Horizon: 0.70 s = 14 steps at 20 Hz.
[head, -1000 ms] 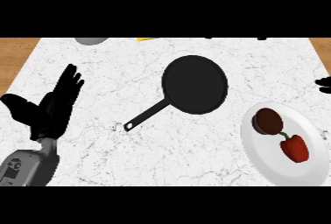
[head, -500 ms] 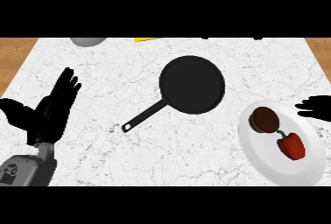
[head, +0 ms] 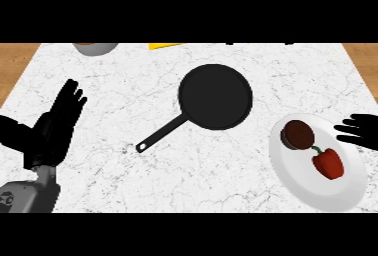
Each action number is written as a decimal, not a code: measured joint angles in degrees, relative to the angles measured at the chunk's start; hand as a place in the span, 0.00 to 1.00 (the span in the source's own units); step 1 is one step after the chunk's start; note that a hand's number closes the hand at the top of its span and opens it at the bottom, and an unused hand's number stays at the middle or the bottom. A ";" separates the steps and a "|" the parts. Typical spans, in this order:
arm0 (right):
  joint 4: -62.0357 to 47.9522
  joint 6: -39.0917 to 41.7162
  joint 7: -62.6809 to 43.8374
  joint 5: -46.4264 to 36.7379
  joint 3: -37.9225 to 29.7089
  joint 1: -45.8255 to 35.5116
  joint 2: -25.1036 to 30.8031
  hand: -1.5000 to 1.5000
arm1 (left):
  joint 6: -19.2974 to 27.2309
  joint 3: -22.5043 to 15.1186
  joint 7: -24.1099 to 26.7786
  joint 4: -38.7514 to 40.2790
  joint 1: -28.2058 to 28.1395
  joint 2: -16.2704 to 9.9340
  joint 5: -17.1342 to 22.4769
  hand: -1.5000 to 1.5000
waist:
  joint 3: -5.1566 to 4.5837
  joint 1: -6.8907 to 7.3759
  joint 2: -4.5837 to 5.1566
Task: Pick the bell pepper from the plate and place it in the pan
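On the white marbled table (head: 221, 185) there is one black pan (head: 215, 97), its handle running toward the lower left; one white plate (head: 306, 187) at the right; one red bell pepper (head: 328, 163) with a green stem, lying on that plate; one dark brown round item (head: 298, 134) also on the plate, just above the pepper; one grey bowl (head: 94, 47) and one yellow thing (head: 168, 45) at the far edge, both cut off. Two robot hands show; the right robot hand (head: 360, 130) enters at the right edge, fingers spread apart and pointing left, holding nothing, near the plate's upper right rim, with the bell pepper below and to its left, apart from it; the left robot hand (head: 53, 127) rests open at the left, fingers up.
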<state>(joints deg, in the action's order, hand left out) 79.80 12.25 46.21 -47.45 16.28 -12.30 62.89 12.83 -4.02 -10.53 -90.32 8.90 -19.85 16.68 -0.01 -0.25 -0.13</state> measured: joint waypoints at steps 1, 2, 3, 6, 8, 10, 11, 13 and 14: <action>1.95 0.19 -1.15 -0.32 -0.53 1.32 -0.35 0.00 | -0.12 0.11 0.46 0.13 -0.31 0.36 -0.33 0.50 | -0.01 -0.10 -0.03; 3.64 0.56 -1.63 -0.36 -1.19 2.48 -0.64 0.00 | -0.49 0.53 0.66 -0.10 -0.78 0.41 -0.34 0.50 | -0.01 -0.12 -0.03; 3.34 0.85 -1.04 -0.88 -1.77 2.38 -1.26 0.00 | -0.83 0.64 1.33 0.82 -0.49 0.95 -0.71 0.50 | -0.01 -0.06 0.00; 5.21 1.18 -1.95 -3.31 -1.91 3.82 -3.93 0.00 | -1.03 0.80 0.20 -0.40 -0.72 1.50 -1.48 0.50 | -0.01 0.05 0.03; 7.14 2.17 -3.00 -4.57 -2.60 4.96 -5.06 0.00 | -2.38 1.87 0.39 0.11 -0.83 1.29 -1.27 0.50 | -0.01 0.04 0.04; 7.69 2.97 -4.25 -6.44 -2.81 5.31 -6.51 0.00 | -3.04 2.86 0.38 1.09 -0.02 1.39 -1.29 0.50 | 0.00 0.08 0.06; 7.99 3.36 -4.63 -7.43 -2.99 5.37 -7.04 0.00 | -3.46 3.39 0.44 2.13 0.80 1.40 -1.35 0.50 | 0.00 0.08 0.08; 8.26 3.57 -6.25 -9.68 -3.09 5.69 -8.64 0.00 | -3.34 3.20 -0.73 0.80 0.80 1.82 -1.88 0.50 | 0.00 0.15 0.08; 7.72 3.78 -6.81 -10.78 -3.06 5.17 -9.78 0.00 | -3.57 3.53 -0.49 1.36 1.03 2.02 -2.04 0.50 | 0.00 0.20 0.09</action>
<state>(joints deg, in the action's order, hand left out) 87.52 16.02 39.41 -58.23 13.22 -7.13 53.11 9.26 -0.49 -11.02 -88.96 9.93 -17.83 14.64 -0.01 -0.05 -0.03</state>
